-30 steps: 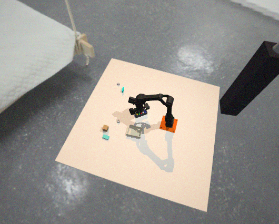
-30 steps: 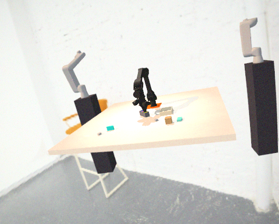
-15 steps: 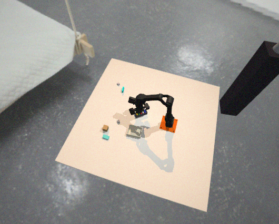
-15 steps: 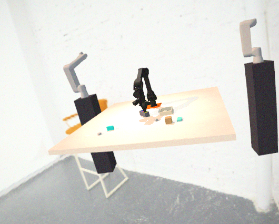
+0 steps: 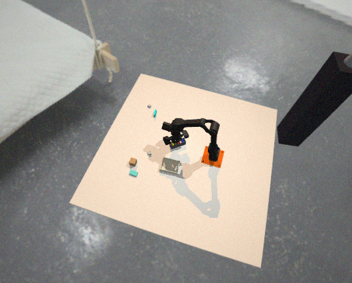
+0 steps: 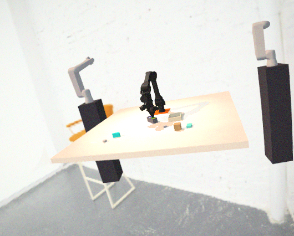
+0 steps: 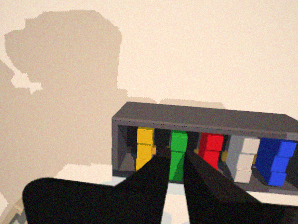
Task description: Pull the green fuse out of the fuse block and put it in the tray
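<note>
The green fuse (image 7: 179,141) stands in the dark fuse block (image 7: 190,116) (image 5: 174,146) (image 6: 150,120), second from the left in the wrist view. The yellow fuse (image 7: 145,136) is on its left; the red fuse (image 7: 212,141), white fuse (image 7: 244,162) and blue fuse (image 7: 280,163) are on its right. My gripper (image 7: 176,155) (image 6: 152,116) points down over the block and is shut on the green fuse, one finger on each side. The finger ends are close to the yellow and red fuses; contact cannot be told. The grey-beige tray (image 5: 169,172) (image 6: 175,120) stands beside the block.
A brown cube (image 5: 133,161) (image 6: 177,127) and a teal block (image 5: 133,173) (image 6: 189,126) lie beyond the tray. Another teal block (image 5: 155,113) (image 6: 116,134) and a small grey piece (image 5: 149,106) (image 6: 105,140) lie farther off. Another small grey piece (image 5: 149,153) (image 6: 165,126) lies near the tray.
</note>
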Controlling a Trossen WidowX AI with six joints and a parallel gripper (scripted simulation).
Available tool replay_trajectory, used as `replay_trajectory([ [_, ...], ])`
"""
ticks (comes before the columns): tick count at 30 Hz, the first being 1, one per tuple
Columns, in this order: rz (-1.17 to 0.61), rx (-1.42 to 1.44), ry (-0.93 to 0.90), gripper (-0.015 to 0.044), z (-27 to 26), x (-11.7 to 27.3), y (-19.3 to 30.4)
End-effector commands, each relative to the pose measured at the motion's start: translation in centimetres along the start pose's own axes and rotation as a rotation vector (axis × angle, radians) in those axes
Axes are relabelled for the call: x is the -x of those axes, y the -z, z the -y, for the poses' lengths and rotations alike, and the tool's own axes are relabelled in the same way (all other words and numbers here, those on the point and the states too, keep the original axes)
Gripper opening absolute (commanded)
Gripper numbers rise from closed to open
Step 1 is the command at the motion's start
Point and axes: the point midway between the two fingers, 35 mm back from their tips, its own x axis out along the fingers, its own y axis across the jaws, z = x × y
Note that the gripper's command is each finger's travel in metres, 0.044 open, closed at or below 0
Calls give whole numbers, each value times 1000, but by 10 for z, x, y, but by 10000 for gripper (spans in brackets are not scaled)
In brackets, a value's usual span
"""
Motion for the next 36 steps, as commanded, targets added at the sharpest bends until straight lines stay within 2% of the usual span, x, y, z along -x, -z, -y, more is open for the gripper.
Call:
replay_trajectory([
  [1, 3, 0, -2, 0, -1, 3, -1],
  [36, 3, 1, 0, 0, -1, 21, -1],
])
